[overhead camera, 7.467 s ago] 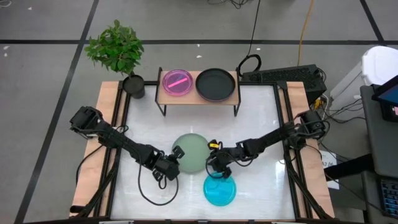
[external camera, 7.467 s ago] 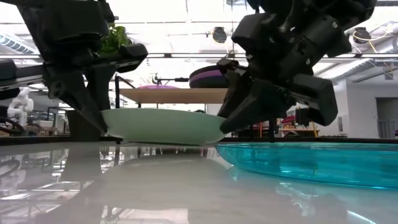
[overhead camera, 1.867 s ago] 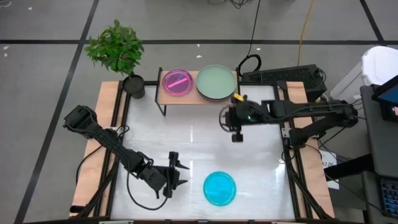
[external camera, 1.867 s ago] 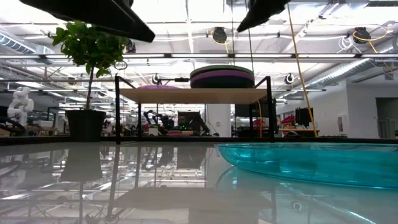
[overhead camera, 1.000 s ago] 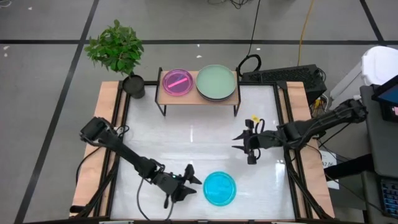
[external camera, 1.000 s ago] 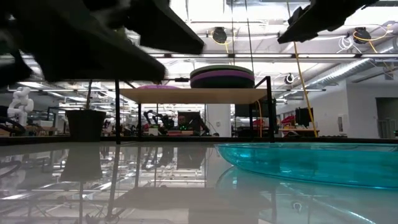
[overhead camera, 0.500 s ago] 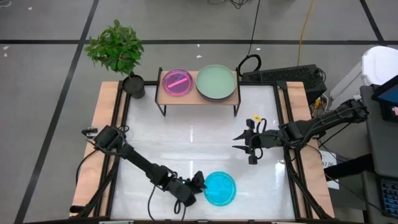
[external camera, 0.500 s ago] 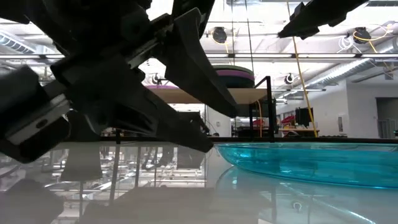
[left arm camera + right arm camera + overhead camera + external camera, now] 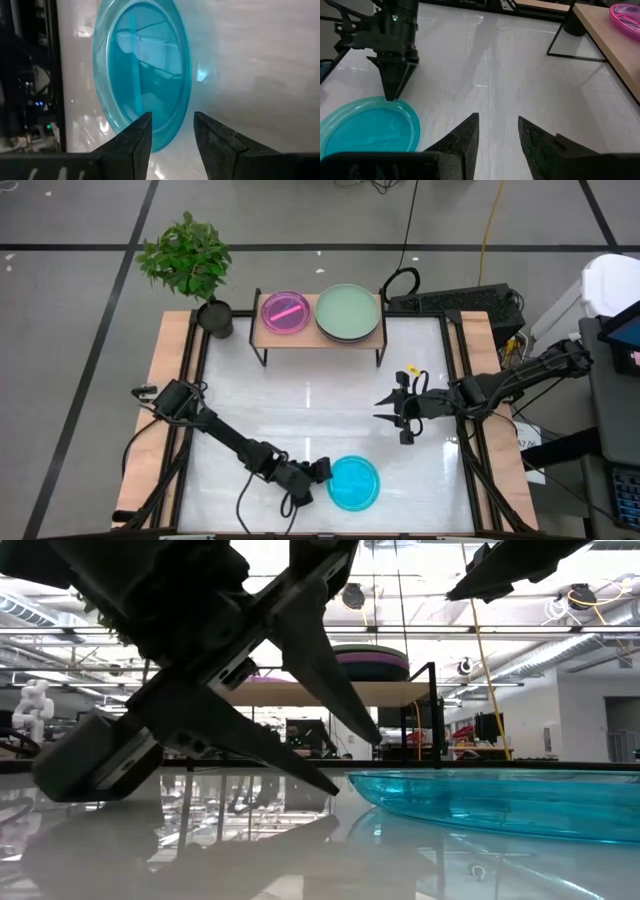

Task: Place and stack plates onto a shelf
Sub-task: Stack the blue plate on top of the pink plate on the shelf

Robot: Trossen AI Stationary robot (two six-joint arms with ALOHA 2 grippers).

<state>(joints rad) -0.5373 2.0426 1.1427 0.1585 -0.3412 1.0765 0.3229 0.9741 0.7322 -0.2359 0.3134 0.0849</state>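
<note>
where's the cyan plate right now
In the high view the cyan plate lies flat on the white table near its front edge, with the open left gripper at its left rim.

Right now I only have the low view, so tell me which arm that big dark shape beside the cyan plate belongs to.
Observer: It is the left arm. The high view shows the left gripper at the left edge of the cyan plate, near the table's front.
Operator: Check its jaws before I close them.
Observer: The left wrist view shows the jaws open, with the plate's rim lined up with the gap between them. I cannot tell whether they touch it.
</note>
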